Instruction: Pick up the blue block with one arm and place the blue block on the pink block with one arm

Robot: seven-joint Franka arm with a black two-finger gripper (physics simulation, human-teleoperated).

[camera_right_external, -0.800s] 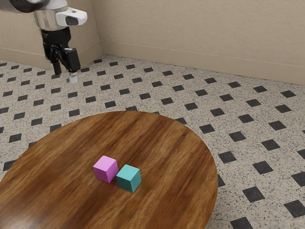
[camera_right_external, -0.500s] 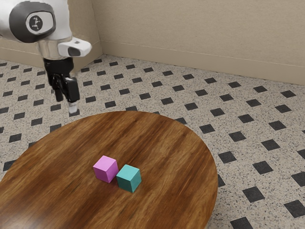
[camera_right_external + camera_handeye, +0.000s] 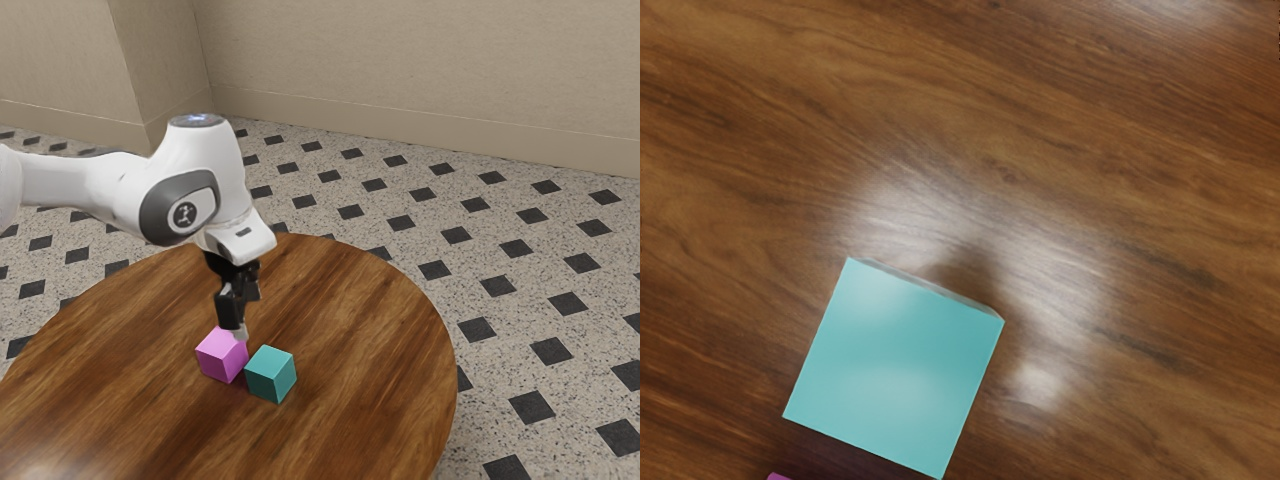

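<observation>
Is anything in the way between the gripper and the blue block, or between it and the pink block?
Nothing visible. The black gripper hangs above the blocks; the teal-blue cube sits uncovered on the round wooden table, beside the pink cube, whose top is bare.

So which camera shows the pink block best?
The exterior view: the whole pink block sits on the table beside the blue block. The wrist view catches a thin sliver of it.

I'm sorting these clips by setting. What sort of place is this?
Probably a simulated indoor room, perhaps in a home: a round wooden table, a speckled tile floor with black diamonds, and plain beige walls.
</observation>
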